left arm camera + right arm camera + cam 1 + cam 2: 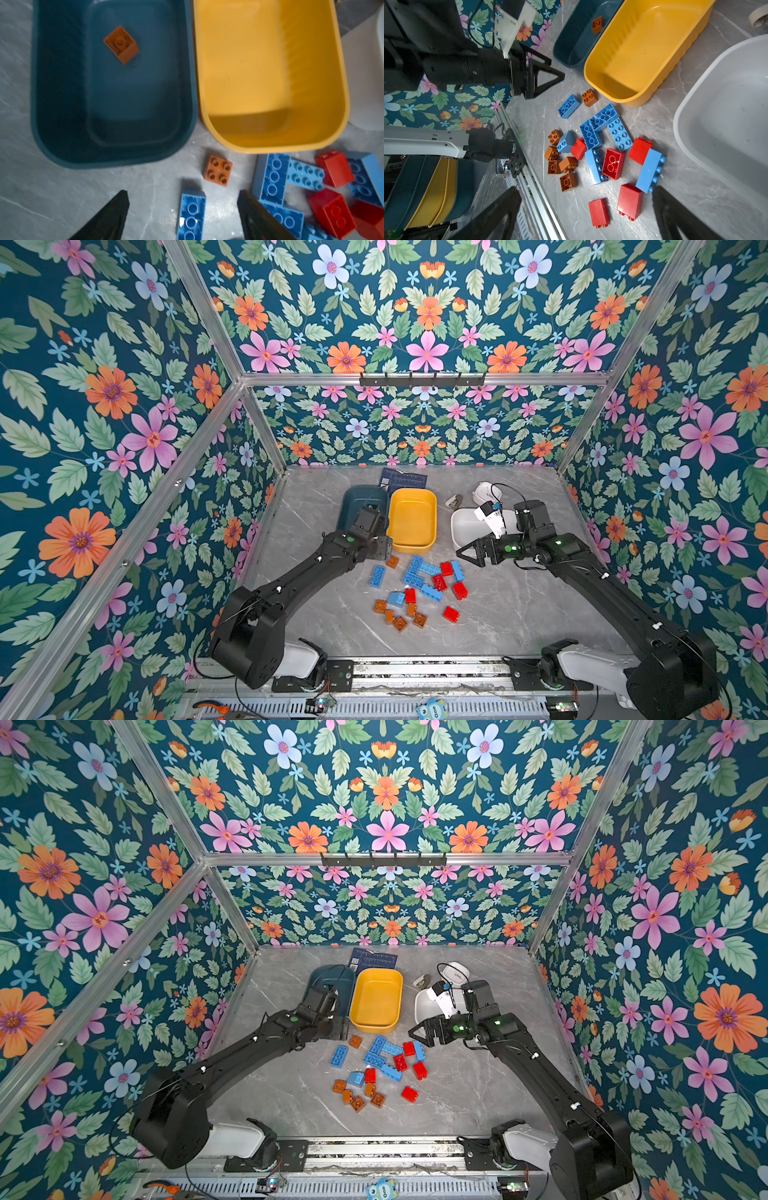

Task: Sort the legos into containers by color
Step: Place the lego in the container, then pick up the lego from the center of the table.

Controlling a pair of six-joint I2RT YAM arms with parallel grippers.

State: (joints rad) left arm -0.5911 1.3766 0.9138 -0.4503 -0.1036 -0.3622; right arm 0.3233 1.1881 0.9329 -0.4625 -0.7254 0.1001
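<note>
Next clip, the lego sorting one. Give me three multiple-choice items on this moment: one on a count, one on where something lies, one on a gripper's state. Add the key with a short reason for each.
1. The yellow tub holds:
A. nothing
B. two bricks
C. four bricks

2. The one brown-orange brick already in a container lies in:
A. the yellow tub
B. the dark teal tub
C. the white tub

3. The left gripper is:
A. shut on a red brick
B. open, holding nothing
C. shut on a blue brick

Key:
1 A: its floor shows bare in both wrist views.
2 B: the brick sits on the teal floor, seen in both wrist views.
3 B: in the left wrist view its jaws stand wide apart with nothing gripped between them.
</note>
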